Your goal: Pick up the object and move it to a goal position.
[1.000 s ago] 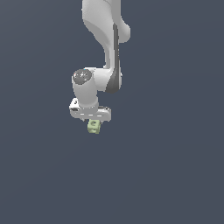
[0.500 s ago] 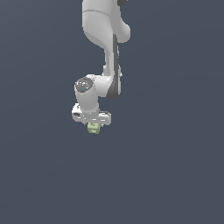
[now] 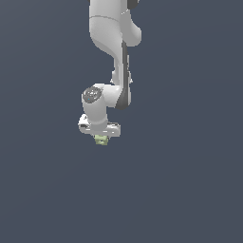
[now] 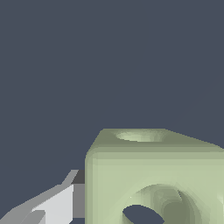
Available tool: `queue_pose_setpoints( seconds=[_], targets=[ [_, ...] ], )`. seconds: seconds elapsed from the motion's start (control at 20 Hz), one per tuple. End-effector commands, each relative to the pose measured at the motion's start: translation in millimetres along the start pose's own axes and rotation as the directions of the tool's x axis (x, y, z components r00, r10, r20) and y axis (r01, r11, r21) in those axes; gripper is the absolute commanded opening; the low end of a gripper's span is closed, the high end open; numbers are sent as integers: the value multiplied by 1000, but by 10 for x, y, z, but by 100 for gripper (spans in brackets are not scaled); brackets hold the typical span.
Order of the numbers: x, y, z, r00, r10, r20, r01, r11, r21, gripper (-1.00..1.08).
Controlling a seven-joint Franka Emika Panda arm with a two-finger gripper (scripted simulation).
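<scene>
The object (image 3: 101, 140) is a tiny pale yellow-green block with round holes. In the exterior view it sits just under the white gripper (image 3: 100, 137), held between the fingers, on the dark surface. In the wrist view the object (image 4: 153, 175) fills the frame's lower right close up, with a hole on one face and a larger hollow on another. One grey-white finger (image 4: 52, 203) presses beside it; the other finger is out of frame. The gripper is shut on the object.
The white arm (image 3: 111, 52) rises from the gripper to the frame's top edge. A plain dark grey-blue surface (image 3: 190, 190) lies all around, with no other objects in sight.
The arm has moved slightly down around the object. The object was not held before.
</scene>
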State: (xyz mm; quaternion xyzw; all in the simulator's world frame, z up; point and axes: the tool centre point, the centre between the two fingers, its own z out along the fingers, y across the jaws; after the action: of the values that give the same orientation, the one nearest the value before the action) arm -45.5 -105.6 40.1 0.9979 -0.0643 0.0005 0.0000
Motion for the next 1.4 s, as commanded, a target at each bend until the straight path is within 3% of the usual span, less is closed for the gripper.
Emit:
queue_pose_setpoints(
  seconds=[0.0,0.35,0.65,0.9,1.35],
  targets=[
    [-5,2,10,1000,0,1,0,1000,0,-100],
    [1,-11,-9,1000,0,0,0,1000,0,-100],
    [36,-223,-129,1000,0,0,0,1000,0,-100],
    [99,-594,-341,1000,1,0,-1,1000,-1,-100],
    [272,-1545,-885,1000,1,0,-1,1000,-1,-100]
  ],
)
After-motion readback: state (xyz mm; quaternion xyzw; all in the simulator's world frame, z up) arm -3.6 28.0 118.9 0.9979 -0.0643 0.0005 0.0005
